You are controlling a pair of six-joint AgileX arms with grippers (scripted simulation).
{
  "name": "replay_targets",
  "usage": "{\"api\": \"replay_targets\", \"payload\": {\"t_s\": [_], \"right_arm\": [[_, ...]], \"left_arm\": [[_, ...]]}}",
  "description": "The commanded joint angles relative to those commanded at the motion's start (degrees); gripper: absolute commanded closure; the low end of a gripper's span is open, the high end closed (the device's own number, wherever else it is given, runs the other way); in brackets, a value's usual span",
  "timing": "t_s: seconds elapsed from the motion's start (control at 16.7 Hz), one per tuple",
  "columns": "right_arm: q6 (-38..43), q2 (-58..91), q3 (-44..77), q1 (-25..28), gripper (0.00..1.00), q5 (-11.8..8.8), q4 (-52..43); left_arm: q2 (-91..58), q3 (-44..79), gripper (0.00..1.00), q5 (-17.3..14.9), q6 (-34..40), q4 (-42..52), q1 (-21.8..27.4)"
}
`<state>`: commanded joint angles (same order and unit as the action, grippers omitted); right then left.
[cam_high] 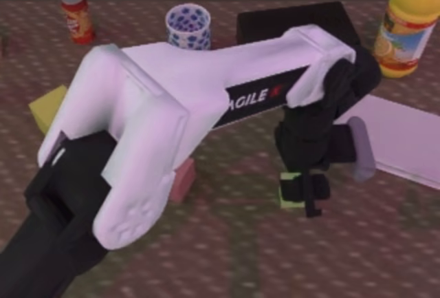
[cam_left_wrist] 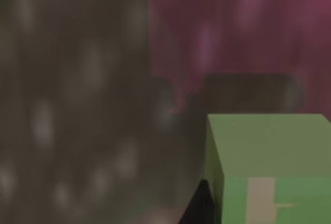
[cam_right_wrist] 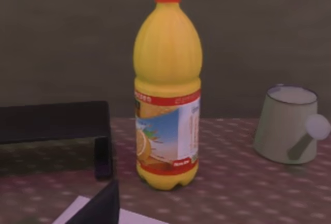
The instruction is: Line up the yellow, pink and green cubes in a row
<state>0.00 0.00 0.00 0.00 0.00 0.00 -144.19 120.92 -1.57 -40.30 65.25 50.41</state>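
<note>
My left arm reaches across the table from the lower left. Its gripper [cam_high: 302,191] is down around the small green cube [cam_high: 289,193], right of the table's middle. In the left wrist view the green cube [cam_left_wrist: 269,172] fills the near corner, with one dark finger [cam_left_wrist: 199,206] against its side. The pink cube [cam_high: 183,181] lies on the cloth, half hidden under the left arm. At the far left, the mustard-yellow cube [cam_high: 48,107] peeks out from behind that arm. Of my right gripper only a dark piece [cam_right_wrist: 101,206] shows; that arm is outside the top view.
A lavender sheet [cam_high: 405,140] lies at the right. Along the back stand a red can [cam_high: 78,14], a blue-dotted cup [cam_high: 188,26], a black box [cam_high: 295,23] and an orange juice bottle [cam_high: 405,23]. A pale watering can [cam_right_wrist: 287,123] stands beside the bottle.
</note>
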Motion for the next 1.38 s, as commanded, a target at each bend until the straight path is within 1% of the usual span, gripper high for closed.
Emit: {"api": "replay_targets", "payload": {"t_s": [0.24,0.3,0.9,1.2,1.38], "right_arm": [[0.0,0.0,0.0,0.0,0.0,0.0,0.0],[0.0,0.0,0.0,0.0,0.0,0.0,0.0],[0.0,0.0,0.0,0.0,0.0,0.0,0.0],[0.0,0.0,0.0,0.0,0.0,0.0,0.0],[0.0,0.0,0.0,0.0,0.0,0.0,0.0]], "left_arm": [[0.0,0.0,0.02,0.0,0.0,0.0,0.0],[0.0,0.0,0.0,0.0,0.0,0.0,0.0],[0.06,1.0,0.0,0.02,-0.01,1.0,-0.18],[1.03,10.0,0.0,0.01,-0.01,11.47,-1.07],[1.6,12.98,0.0,0.02,-0.09,14.56,-1.34]]}}
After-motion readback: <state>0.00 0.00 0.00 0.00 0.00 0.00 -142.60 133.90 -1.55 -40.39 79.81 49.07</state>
